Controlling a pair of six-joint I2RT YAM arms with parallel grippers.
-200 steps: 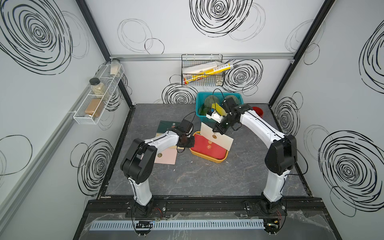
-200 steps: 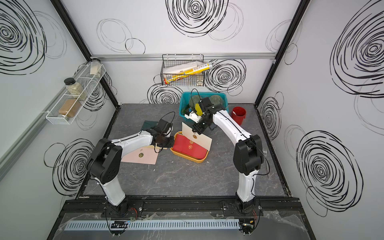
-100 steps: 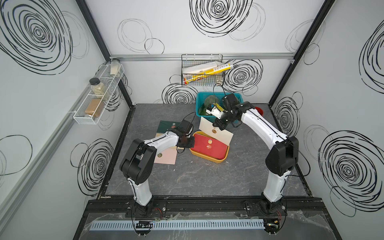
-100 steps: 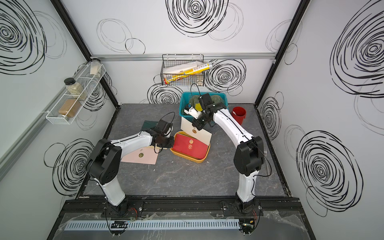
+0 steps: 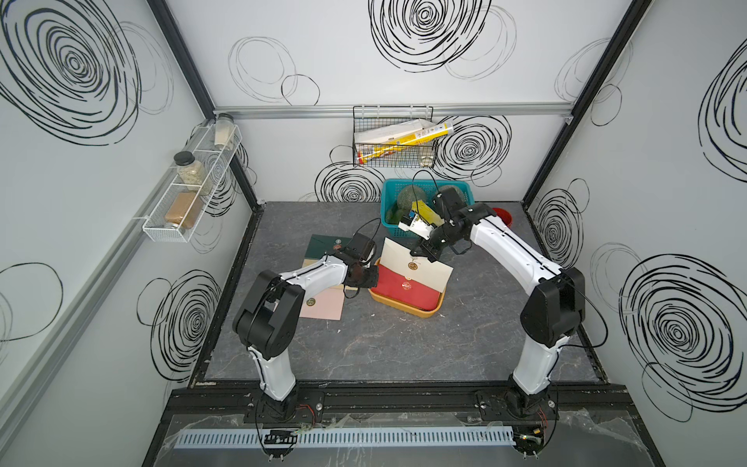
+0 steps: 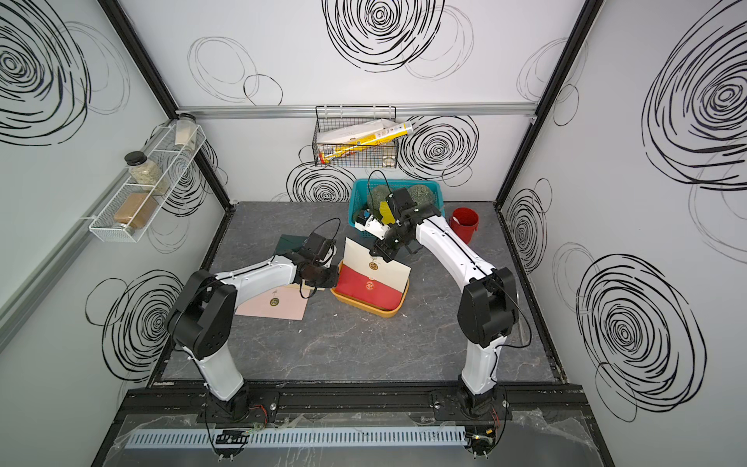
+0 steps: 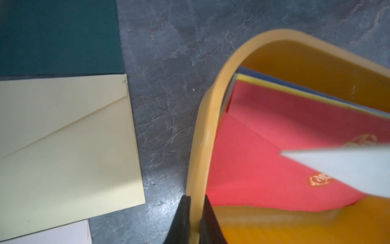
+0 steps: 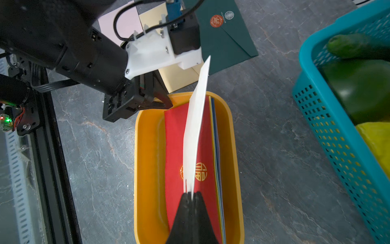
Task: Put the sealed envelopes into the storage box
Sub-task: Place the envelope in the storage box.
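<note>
Presently the left end effector pinches the rim of the storage box; the right end effector pinches a cream envelope, tilted over the red envelope in the box; a dark green envelope lies on the surface.

A mustard-yellow plastic tub on a dark grey tabletop with pale cracks
The flat red paper envelope and the flat cream paper envelope each show a round gold mark; the flat dark green paper envelope shows a red one.
</note>
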